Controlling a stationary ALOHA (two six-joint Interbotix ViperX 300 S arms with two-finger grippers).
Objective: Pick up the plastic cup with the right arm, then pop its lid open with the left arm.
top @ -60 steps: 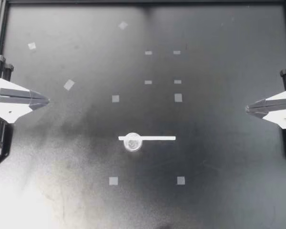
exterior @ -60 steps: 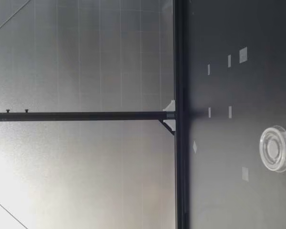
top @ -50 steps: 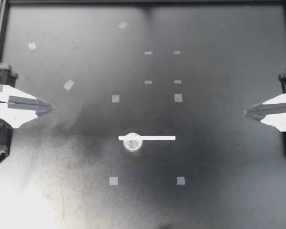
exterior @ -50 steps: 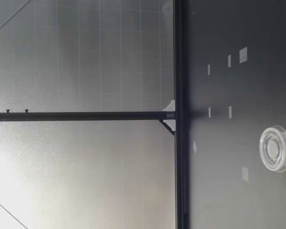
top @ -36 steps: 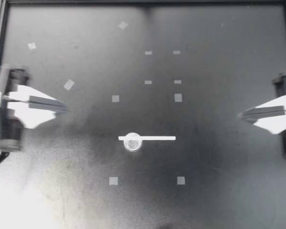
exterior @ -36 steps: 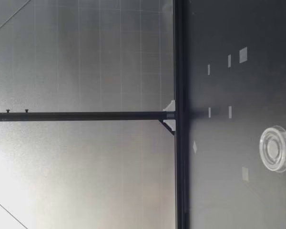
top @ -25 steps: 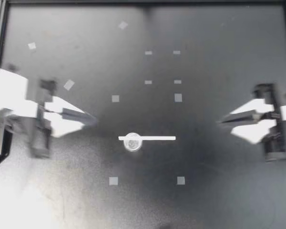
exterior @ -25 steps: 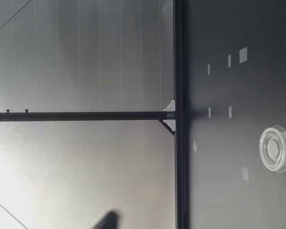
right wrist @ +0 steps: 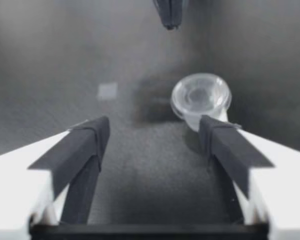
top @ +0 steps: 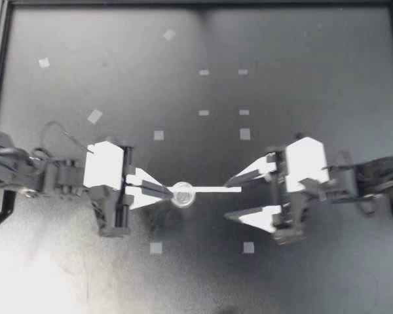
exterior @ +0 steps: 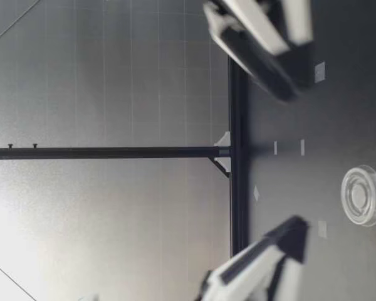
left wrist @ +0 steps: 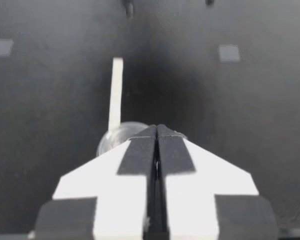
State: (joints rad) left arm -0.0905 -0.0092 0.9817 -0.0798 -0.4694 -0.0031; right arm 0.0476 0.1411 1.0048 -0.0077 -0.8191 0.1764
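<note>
Top view shows a flat black table (top: 301, 52) with both arms reaching in toward its middle. My right gripper (top: 228, 198) has its jaws spread wide and holds nothing; one finger lies over the end of a long white tape strip (top: 216, 189), the other off to its side. My left gripper (top: 164, 191) has its fingers pressed tight together, also empty. Its tips are still well above a small clear round plastic cup (top: 182, 194), not touching it. The cup sits on the strip's end nearer my left arm, between the two grippers.

Right wrist view puts the cup (right wrist: 201, 96) ahead of the open fingers but off-centre, close to one. As I judge it, a clean grip calls for centring the right gripper first, with the left tips steadying so light a cup, not shoving it. Small pale tape squares (top: 156, 248) lie scattered around.
</note>
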